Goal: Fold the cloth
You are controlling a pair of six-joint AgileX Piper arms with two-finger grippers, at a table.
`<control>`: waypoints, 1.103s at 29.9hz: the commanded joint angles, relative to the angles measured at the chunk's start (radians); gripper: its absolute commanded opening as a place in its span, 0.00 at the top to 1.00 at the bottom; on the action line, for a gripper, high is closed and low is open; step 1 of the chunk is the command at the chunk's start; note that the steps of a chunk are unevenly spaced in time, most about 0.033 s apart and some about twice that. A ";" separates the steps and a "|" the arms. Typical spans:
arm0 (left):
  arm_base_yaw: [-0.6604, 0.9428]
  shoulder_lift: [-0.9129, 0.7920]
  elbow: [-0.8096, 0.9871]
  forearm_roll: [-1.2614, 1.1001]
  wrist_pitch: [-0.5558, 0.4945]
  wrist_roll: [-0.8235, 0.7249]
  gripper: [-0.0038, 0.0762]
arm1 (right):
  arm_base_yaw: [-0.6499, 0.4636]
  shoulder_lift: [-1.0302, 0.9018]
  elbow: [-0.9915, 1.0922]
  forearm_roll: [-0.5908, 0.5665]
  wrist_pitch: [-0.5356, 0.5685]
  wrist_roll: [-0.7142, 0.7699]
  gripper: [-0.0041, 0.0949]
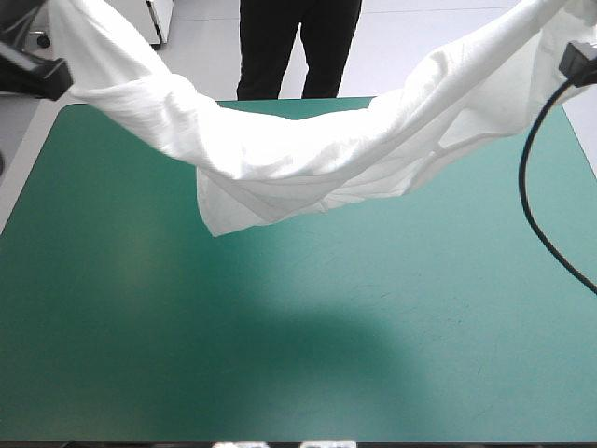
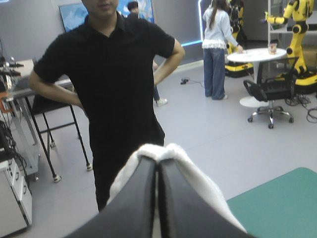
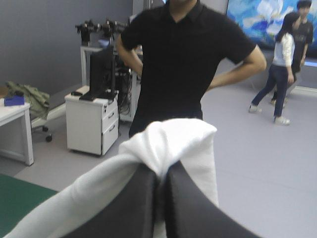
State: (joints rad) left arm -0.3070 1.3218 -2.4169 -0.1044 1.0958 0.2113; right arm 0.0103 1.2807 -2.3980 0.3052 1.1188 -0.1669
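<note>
No readable text, label or number shows anywhere.

1. The T-shirt (image 1: 298,159) hangs as a sagging band across the far part of the surface (image 1: 298,355), from its far left corner to its far right corner, and bars the way there.
2. Its lowest flap droops left of the middle; whether it touches the surface cannot be told.
3. The near half of the surface lies open from edge to edge.
4. The left pincer (image 2: 158,166) and the right pincer (image 3: 161,181) clamp the T-shirt's two raised ends, well apart.
</note>
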 commanded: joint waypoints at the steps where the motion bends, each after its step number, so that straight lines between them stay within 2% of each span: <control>1: 0.001 -0.062 -0.006 -0.001 -0.078 0.004 0.96 | 0.002 -0.015 -0.040 -0.031 -0.066 -0.010 0.98; 5: -0.018 -0.137 0.078 0.057 -0.050 0.006 0.96 | 0.002 -0.027 -0.024 -0.059 0.018 0.025 0.98; 7: -0.072 -0.193 0.175 0.141 -0.024 -0.002 0.96 | 0.002 -0.050 0.039 -0.078 0.027 0.051 0.98; 11: -0.188 -0.306 0.428 0.352 0.055 -0.065 0.96 | 0.002 -0.157 0.273 -0.082 0.047 0.051 0.98; 13: -0.214 -0.339 0.533 0.452 0.133 -0.100 0.96 | 0.002 -0.209 0.390 -0.093 0.053 0.051 0.98; 15: -0.215 -0.357 0.636 0.504 0.164 -0.143 0.96 | 0.002 -0.257 0.545 -0.120 0.053 0.082 0.98; 17: -0.215 -0.360 0.754 0.511 0.121 -0.189 0.96 | 0.002 -0.277 0.699 -0.117 0.033 0.087 0.98; 19: -0.215 -0.352 0.861 0.511 0.029 -0.244 0.96 | 0.002 -0.274 0.824 -0.117 -0.013 0.099 0.98; 23: -0.200 -0.275 1.052 0.511 -0.178 -0.370 0.96 | 0.002 -0.209 1.036 -0.115 -0.189 0.129 0.98; 27: -0.138 -0.123 1.096 0.451 -0.256 -0.368 0.96 | 0.002 -0.099 1.097 -0.073 -0.290 0.137 0.98; 33: -0.020 0.098 1.066 0.318 -0.444 -0.339 0.96 | 0.002 0.085 1.097 -0.069 -0.425 0.129 0.98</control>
State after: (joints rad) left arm -0.3699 1.3803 -1.3022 0.2592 0.7898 -0.1297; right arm 0.0103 1.3298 -1.2745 0.2226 0.8222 -0.0333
